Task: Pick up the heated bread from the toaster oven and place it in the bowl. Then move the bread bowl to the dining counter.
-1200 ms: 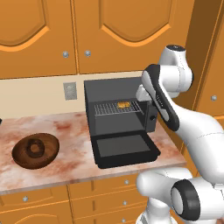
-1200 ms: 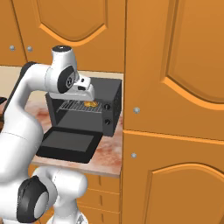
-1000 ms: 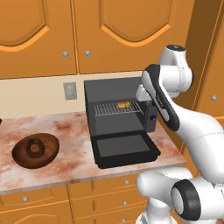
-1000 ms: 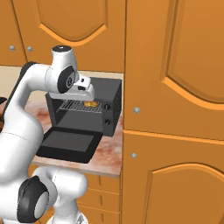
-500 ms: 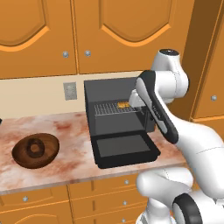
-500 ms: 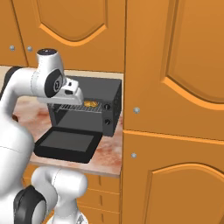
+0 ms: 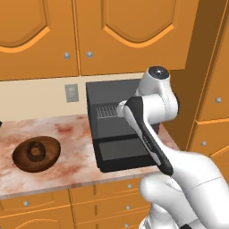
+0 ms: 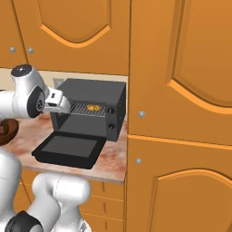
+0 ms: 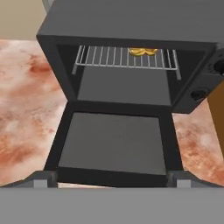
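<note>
My tool (image 9: 112, 177) stands with its two dark tips spread wide apart and nothing between them, looking into the dark grey boxy toaster oven (image 9: 131, 26) from in front of its dropped-down door (image 9: 114, 144). The small flat golden-orange piece of toasted bread (image 9: 143, 51) lies on the wire rack (image 9: 105, 57), towards the back and to the right side of the cavity as I see it. I judge it light, stiff and a little brittle, with a dry crust that should not slip. I would take it by its two opposite edges with a gentle squeeze, coming in low under the oven roof, since a hard pinch may crumble it. The wide shallow dark brown wooden bowl (image 7: 36, 153) waits on the reddish marbled counter (image 7: 67, 134), well apart to the oven's left.
</note>
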{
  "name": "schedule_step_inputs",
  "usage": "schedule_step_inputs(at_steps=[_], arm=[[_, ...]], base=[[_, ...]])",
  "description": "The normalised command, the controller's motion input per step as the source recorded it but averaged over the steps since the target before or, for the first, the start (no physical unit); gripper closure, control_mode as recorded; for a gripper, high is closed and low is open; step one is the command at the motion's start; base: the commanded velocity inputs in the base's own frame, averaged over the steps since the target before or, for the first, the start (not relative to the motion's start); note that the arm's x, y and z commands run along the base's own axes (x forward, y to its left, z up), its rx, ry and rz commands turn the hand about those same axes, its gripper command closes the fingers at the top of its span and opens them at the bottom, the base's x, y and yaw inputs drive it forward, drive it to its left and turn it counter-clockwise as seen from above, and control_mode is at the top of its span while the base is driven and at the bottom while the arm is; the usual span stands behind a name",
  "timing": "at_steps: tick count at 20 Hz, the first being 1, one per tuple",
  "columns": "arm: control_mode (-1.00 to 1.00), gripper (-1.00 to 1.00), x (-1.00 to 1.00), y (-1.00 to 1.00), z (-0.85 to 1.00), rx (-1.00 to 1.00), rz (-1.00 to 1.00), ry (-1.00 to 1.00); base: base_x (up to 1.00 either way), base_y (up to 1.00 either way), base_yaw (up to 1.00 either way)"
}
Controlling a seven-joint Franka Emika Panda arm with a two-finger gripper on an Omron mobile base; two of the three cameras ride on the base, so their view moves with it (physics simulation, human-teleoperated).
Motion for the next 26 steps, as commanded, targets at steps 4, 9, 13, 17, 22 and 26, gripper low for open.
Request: schedule_step_inputs(at_steps=[4,9,13,17,22,26], arm=[[-1.0,-1.0,0.0,0.19,-0.36,0.0,-0.07,-0.24],[-1.0,-1.0,0.01,0.02,-0.48,-0.03,-0.05,-0.14],[-1.0,-1.0,0.13,0.02,-0.31,-0.01,-0.06,-0.25],[-1.0,-1.0,0.37,0.0,-0.12,0.0,-0.07,-0.24],[-1.0,-1.0,0.47,0.04,-0.18,-0.02,-0.04,-0.2],[-1.0,-1.0,0.45,0.0,-0.01,0.0,-0.04,-0.21]], base=[[0.0,0.0,0.0],[0.0,0.0,0.0],[0.0,0.0,0.0],[0.0,0.0,0.0],[0.0,0.0,0.0],[0.0,0.0,0.0]])
